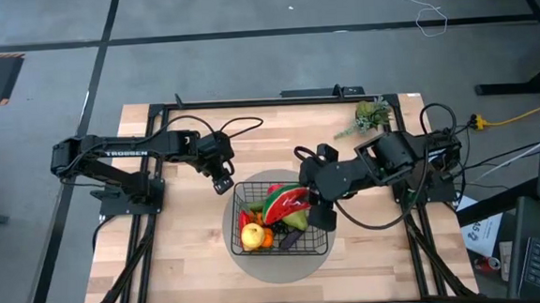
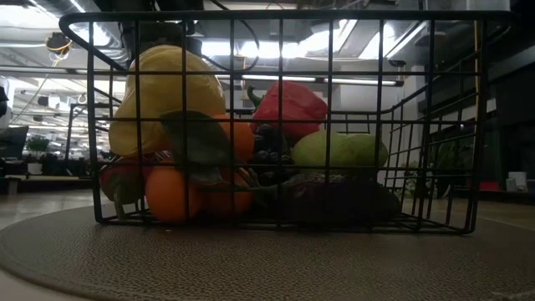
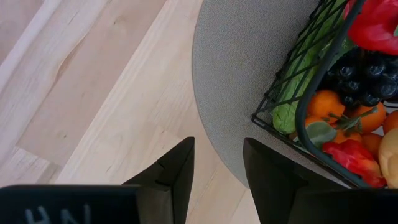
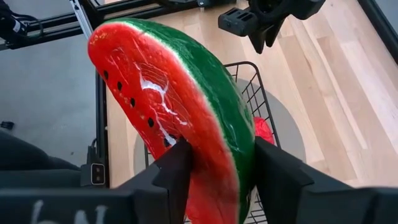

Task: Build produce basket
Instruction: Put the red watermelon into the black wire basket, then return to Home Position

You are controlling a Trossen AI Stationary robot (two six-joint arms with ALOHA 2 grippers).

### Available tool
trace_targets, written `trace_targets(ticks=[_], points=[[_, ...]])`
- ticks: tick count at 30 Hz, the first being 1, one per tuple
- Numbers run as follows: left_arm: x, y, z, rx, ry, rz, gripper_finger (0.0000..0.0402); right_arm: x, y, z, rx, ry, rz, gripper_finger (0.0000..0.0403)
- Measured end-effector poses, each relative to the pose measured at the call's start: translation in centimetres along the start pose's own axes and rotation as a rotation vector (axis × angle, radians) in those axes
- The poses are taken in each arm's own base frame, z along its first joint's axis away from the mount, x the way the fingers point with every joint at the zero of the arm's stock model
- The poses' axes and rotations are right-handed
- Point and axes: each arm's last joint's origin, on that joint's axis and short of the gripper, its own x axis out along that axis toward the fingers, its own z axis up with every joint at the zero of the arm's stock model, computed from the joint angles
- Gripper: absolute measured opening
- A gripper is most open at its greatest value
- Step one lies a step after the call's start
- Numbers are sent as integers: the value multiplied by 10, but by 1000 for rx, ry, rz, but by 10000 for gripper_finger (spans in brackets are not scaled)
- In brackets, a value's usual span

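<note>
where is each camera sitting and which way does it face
High view: overhead, looking straight down; both dark arms, the black wire-mesh basket on the wooden table.
Low view: table height, level through the basket; no arm visible.
Left wrist view: looks down past the open left gripper at the basket's corner.
Right wrist view: looks past the right gripper, around the red-and-green watermelon slice.
All four views show the basket.
</note>
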Motion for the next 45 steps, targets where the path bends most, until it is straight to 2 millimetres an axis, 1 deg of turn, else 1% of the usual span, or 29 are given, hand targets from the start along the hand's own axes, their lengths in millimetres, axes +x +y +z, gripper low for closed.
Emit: trace_targets(ticks=[7, 22, 27, 33, 45], points=[[0, 0, 0, -5, 0, 0, 133, 0, 0, 0, -6, 0, 0, 157], [0, -2, -1, 3, 3, -5, 133, 0, -1, 0, -4, -3, -6, 158], [0, -3, -2, 8, 4, -8, 133, 1, -6, 3, 9, -56, -104, 159], [0, -3, -2, 8, 4, -7, 133, 1, -6, 4, 13, -50, -93, 160], [0, -3, -2, 16, 4, -7, 133, 1, -6, 4, 16, -52, -93, 222]])
